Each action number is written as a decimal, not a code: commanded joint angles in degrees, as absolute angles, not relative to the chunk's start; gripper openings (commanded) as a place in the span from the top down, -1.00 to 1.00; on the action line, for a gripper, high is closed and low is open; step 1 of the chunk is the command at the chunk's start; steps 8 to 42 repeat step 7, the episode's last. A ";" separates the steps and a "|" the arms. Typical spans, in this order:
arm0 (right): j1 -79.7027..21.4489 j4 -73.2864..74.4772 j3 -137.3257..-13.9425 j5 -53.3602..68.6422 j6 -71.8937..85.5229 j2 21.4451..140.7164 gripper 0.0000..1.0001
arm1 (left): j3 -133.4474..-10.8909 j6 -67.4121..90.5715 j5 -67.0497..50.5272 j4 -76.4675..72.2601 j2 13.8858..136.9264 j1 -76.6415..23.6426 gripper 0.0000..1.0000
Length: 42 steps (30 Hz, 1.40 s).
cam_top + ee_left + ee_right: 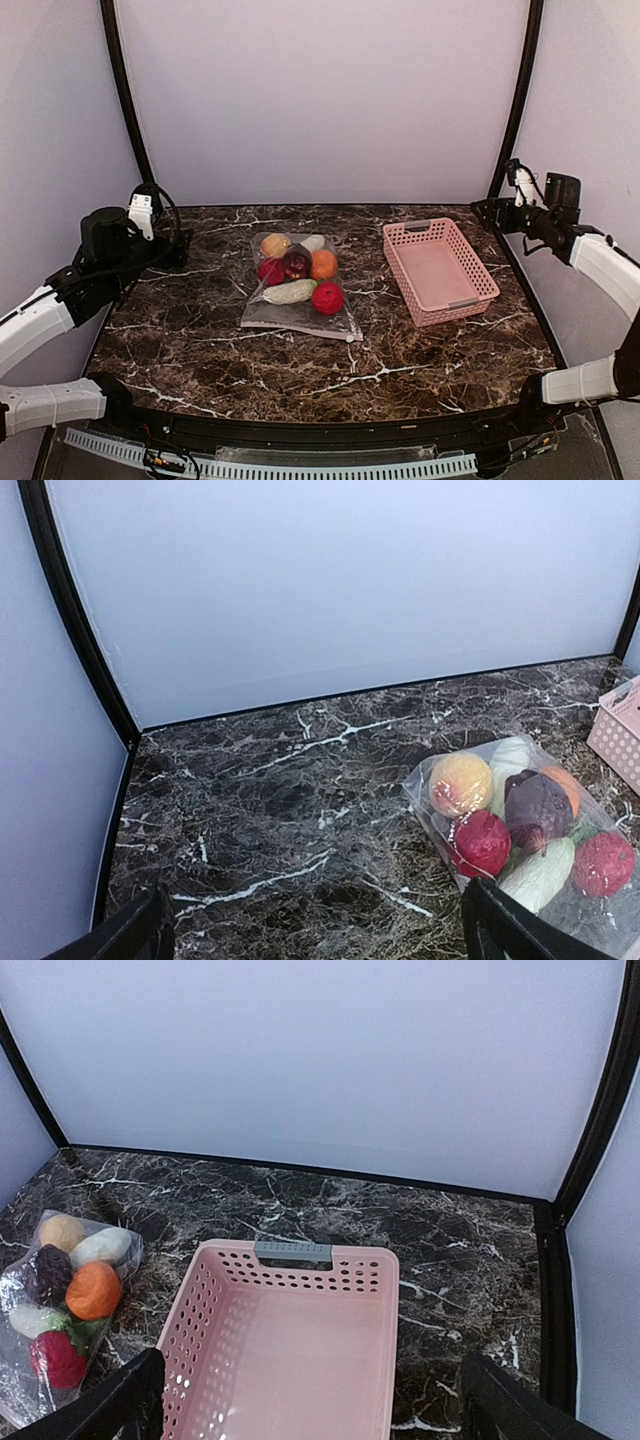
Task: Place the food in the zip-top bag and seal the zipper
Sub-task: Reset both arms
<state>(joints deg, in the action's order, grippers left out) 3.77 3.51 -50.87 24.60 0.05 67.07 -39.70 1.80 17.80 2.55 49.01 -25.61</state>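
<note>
The clear zip-top bag (262, 312) lies flat mid-table with the food inside it: a yellowish-tan ball (274, 244), a white piece (313, 242), a red ball (270, 270), a dark maroon one (296, 264), an orange one (324, 264), a white oblong (290, 292) and another red one (327, 298). A pale strip along the bag's near edge (300, 330) looks like the zipper; I cannot tell if it is sealed. My left gripper (172, 246) is open and empty, raised left of the bag (440, 840). My right gripper (488, 212) is open and empty, high to the right of the basket.
An empty pink slotted basket (470, 262) with grey handles stands right of the bag; it also shows in the right wrist view (205, 1290). Black frame posts stand at the back corners, with pale walls behind and at both sides.
</note>
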 commanded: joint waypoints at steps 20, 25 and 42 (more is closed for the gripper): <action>3.87 2.06 -51.59 24.37 -2.31 68.43 -0.97 | -36.39 2.45 20.01 -1.57 45.48 -25.31 -0.98; 3.87 2.06 -51.59 24.37 -2.31 68.43 -0.97 | -36.39 2.45 20.01 -1.57 45.48 -25.31 -0.98; 3.87 2.06 -51.59 24.37 -2.31 68.43 -0.97 | -36.39 2.45 20.01 -1.57 45.48 -25.31 -0.98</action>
